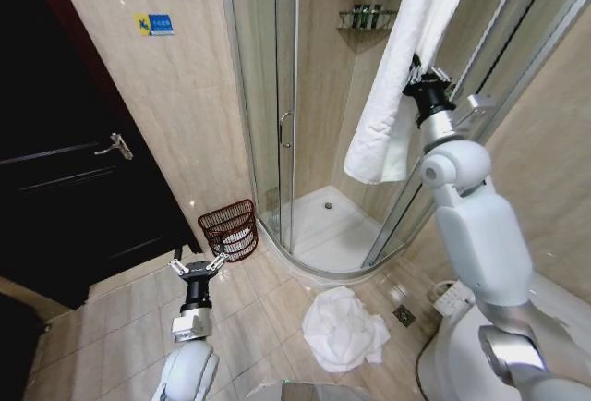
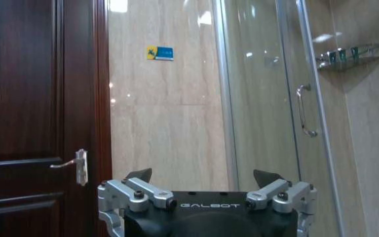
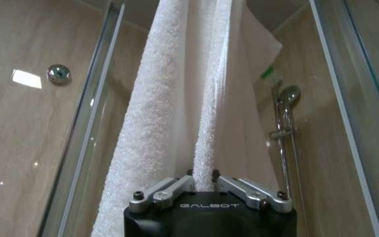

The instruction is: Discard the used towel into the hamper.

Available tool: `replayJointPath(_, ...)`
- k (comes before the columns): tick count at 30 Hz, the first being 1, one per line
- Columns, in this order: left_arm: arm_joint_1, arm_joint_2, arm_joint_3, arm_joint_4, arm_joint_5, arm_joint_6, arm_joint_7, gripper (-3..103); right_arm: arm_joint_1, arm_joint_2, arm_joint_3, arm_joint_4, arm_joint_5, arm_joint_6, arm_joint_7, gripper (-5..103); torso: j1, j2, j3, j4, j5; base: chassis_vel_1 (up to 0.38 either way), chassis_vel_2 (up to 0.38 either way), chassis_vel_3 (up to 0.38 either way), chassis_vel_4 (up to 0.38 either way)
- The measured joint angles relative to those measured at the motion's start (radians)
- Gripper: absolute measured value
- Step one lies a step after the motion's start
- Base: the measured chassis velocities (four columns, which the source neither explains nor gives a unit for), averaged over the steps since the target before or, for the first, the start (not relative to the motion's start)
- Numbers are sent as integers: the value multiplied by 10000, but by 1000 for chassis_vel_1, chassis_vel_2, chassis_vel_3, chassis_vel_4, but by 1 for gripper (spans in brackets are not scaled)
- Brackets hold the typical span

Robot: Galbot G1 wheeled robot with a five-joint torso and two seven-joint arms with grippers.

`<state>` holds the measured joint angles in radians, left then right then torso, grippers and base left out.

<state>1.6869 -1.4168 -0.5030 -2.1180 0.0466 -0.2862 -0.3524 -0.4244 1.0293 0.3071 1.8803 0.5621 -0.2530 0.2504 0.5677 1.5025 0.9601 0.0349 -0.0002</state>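
Two white towels [image 1: 399, 78], one hanging, one on the floor [image 1: 343, 327]; one hamper [image 1: 229, 229]; two end effectors [image 1: 196, 266]

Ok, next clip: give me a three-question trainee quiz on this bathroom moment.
1. True or false: the right gripper is shut on the hanging towel.
2. What lies on the floor tiles by the shower? A) a white towel B) a bottle C) a brush
3. Which gripper is open and low, near the hamper?

Key: 1 true; 2 A; 3 the left gripper.
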Motion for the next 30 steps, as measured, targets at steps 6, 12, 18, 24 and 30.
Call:
replayJointPath(6,-65,6,26,66,-106,-1,18,100,-603,145,47,48,-254,49,-140,1,2,-1,2,0,5,0,0,0,0)
replayJointPath(12,-46,31,-30,144,-200,-88,34,100,-971,308,93,69,-422,99,-220,1,2,0,1,0,3,0,0,0,0)
replayJointPath(18,-5,41,-76,209,-266,-196,49,100,-1247,437,129,87,-519,120,-223,1,2,0,1,0,2,0,0,0,0)
replayJointPath(24,25,62,-140,225,-341,-283,72,100,-1512,478,216,215,-612,139,-222,1,2,0,1,0,2,0,0,0,0)
replayJointPath(30,35,73,-157,237,-418,-320,100,100,-2126,391,375,554,-733,197,-241,1,1,0,1,0,3,0,0,0,0)
